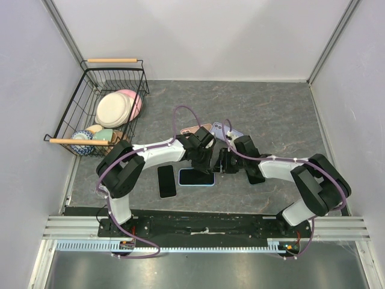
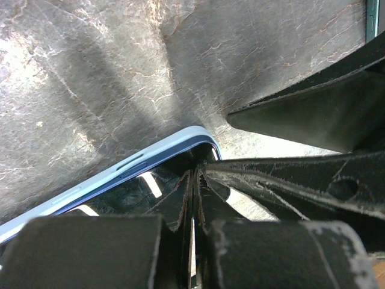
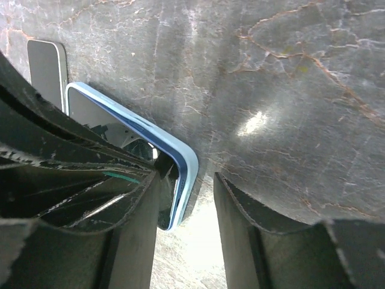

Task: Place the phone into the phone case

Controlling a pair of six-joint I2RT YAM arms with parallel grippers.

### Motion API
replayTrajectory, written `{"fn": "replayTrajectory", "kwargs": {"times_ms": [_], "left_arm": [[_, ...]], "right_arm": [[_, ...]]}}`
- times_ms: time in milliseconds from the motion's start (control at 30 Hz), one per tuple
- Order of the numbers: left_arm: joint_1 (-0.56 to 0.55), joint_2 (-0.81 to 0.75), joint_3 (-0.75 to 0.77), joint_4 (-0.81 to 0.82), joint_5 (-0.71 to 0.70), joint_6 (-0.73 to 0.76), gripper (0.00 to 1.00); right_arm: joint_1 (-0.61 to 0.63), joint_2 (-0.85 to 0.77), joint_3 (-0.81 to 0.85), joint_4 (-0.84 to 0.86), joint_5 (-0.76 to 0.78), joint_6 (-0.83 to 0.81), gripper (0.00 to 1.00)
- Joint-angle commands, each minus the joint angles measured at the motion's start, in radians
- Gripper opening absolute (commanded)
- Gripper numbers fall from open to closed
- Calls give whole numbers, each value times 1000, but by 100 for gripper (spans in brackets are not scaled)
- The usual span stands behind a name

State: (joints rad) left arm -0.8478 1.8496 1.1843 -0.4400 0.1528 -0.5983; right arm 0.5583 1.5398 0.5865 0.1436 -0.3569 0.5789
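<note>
**Bystanders on the grey surface**

A black wire basket (image 1: 77, 114) with wooden handles stands well to the left of the left hand (image 1: 203, 162) and beyond it. It holds a cream plate (image 1: 113, 109), a pink plate (image 1: 136, 102) and a patterned bowl (image 1: 81, 144). A dark phone (image 1: 166, 180) lies flat near that hand's left side. Just beyond the hand lies a tan flat item (image 1: 195, 128), and beyond the right hand (image 1: 221, 164) a lavender item (image 1: 234, 133), all on the marbled surface (image 1: 277, 114).

The left arm (image 1: 156, 153) and right arm (image 1: 280, 167) have white links between black joints, each trailed by a looping purple cable (image 1: 180, 111). Their bases stand on a black plate (image 1: 180, 218). The left gripper (image 2: 194, 186) and right gripper (image 3: 187, 192) are black, their fingers ribbed and scuffed pale.
</note>
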Motion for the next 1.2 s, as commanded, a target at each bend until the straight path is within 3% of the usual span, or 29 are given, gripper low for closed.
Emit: {"fn": "replayTrajectory", "kwargs": {"times_ms": [0,200,400,633,900,1167], "left_arm": [[-7,48,-57,-78,-128,54,2],[-7,60,-43,-83,-128,58,2],[-7,71,-25,-103,-136,64,2],[-7,89,0,-131,-147,75,2],[-7,99,14,-132,-133,77,2],[-2,89,3,-135,-128,78,2]], "right_arm": [[-27,66,-68,-101,98,-14,48],[-29,134,-36,-111,82,-37,43],[-25,180,-19,-142,98,-42,32],[34,194,62,-334,211,-94,26],[178,239,90,-476,392,-54,24],[198,163,47,-473,415,-16,28]]}}
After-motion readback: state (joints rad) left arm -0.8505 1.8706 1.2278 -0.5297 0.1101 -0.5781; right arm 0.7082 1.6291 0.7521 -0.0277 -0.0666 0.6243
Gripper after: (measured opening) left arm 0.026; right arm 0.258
